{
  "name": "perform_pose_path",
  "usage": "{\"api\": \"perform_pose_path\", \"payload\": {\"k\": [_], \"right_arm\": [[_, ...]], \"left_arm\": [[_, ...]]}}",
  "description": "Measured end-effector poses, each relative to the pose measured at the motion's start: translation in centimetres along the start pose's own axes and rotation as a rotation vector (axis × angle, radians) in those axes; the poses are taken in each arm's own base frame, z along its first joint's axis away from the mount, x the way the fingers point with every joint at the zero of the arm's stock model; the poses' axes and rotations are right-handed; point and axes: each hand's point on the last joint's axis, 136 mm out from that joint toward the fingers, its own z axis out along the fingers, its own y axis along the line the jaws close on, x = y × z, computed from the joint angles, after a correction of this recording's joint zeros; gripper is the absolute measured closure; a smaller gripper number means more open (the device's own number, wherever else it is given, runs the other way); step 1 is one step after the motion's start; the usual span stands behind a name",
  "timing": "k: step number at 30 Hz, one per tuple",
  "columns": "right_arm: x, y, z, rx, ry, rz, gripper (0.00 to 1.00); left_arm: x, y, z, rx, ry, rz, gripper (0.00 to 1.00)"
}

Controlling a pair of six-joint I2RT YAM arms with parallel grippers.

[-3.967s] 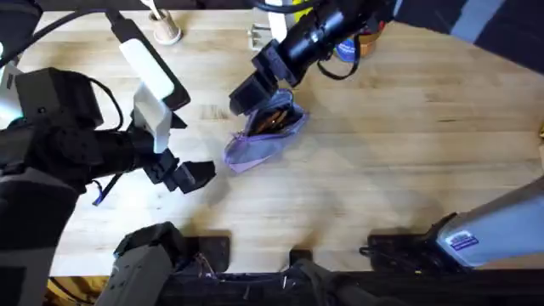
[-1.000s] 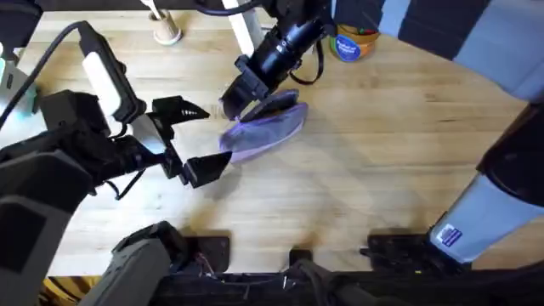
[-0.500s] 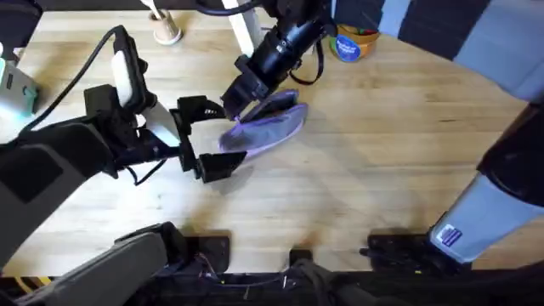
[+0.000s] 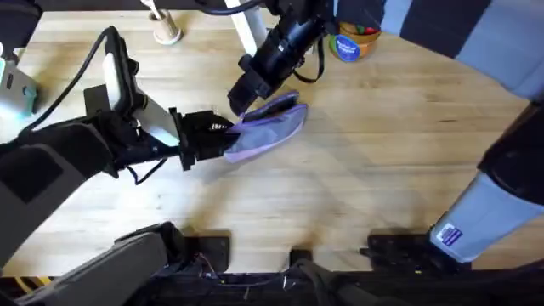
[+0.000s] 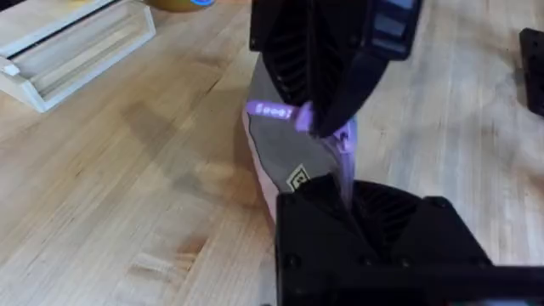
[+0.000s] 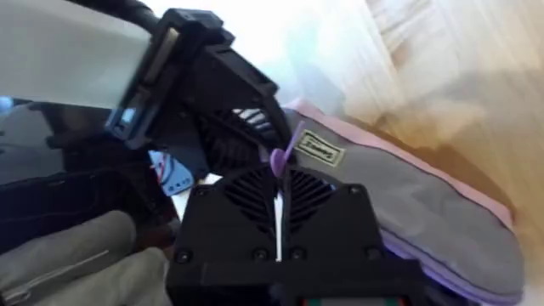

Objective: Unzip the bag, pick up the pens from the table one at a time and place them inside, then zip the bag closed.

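On the light wooden desk [image 4: 357, 178], the left end effector [image 4: 214, 136] is clamped on the near-left end of the lavender bag [image 4: 268, 127], which lies left of centre. At the bag's far edge, the right end effector [image 4: 248, 92] pinches the purple zipper pull [image 6: 286, 146] between closed fingers.

Bare table [image 4: 365, 170] right of the bag [image 4: 270, 129]: free approach. Left gripper [image 4: 223, 136] and right gripper [image 4: 246, 93] block its left end and far side.

Black jointed arms [image 4: 76, 153] with trailing black cables [image 4: 64, 72].
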Motion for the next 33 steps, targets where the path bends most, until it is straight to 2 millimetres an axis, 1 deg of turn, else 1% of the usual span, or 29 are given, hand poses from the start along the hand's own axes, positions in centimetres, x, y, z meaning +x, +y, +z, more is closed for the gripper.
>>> {"api": "perform_pose_path", "payload": {"k": [4,8,9,10,11,14,16,18,20,25,31,32,33], "right_arm": [[0.5,-2.6,-1.1,0.066,0.0,0.044,0.968],[1.1,-5.6,-3.1,0.103,-0.016,0.116,0.968],[1.4,-6.5,-3.6,0.113,-0.022,0.137,0.968],[1.9,-9.4,-5.6,0.153,-0.054,0.197,0.968],[2.2,-10.5,-6.4,0.168,-0.066,0.222,0.968],[3.2,-13.1,-8.5,0.199,-0.096,0.29,0.968],[3.8,-14.1,-9.1,0.2,-0.104,0.323,0.968],[4.1,-14.9,-9.2,0.192,-0.108,0.347,0.968],[4.7,-15.8,-8.8,0.183,-0.095,0.376,0.967],[6.4,-18.4,-7.0,0.155,-0.053,0.452,0.967],[7.9,-20.0,-4.4,0.115,-0.002,0.517,0.967],[8.2,-20.4,-4.0,0.123,0.008,0.525,0.839],[8.4,-20.8,-4.2,0.142,0.012,0.528,0.725]], "left_arm": [[0.0,0.0,0.0,-0.001,-0.001,0.002,0.956],[-0.1,0.0,0.0,0.0,-0.004,0.003,0.957],[-0.1,0.0,0.0,0.0,-0.005,0.003,0.957],[0.0,-0.1,0.0,0.002,-0.001,-0.005,0.957],[0.0,-0.1,0.0,0.002,-0.001,-0.005,0.957],[0.0,-0.1,0.0,0.004,-0.001,-0.003,0.957],[-0.1,-0.2,0.1,0.009,-0.001,0.001,0.957],[-0.1,-0.2,0.2,0.01,-0.001,0.004,0.957],[0.0,-0.2,0.2,0.009,0.002,0.003,0.957],[0.1,-0.1,0.2,0.007,0.009,0.003,0.958],[0.4,-0.1,0.2,0.004,0.024,0.0,0.958],[0.5,-0.1,0.2,0.003,0.028,-0.003,0.958],[0.6,-0.2,0.2,0.003,0.031,-0.007,0.958]]}}
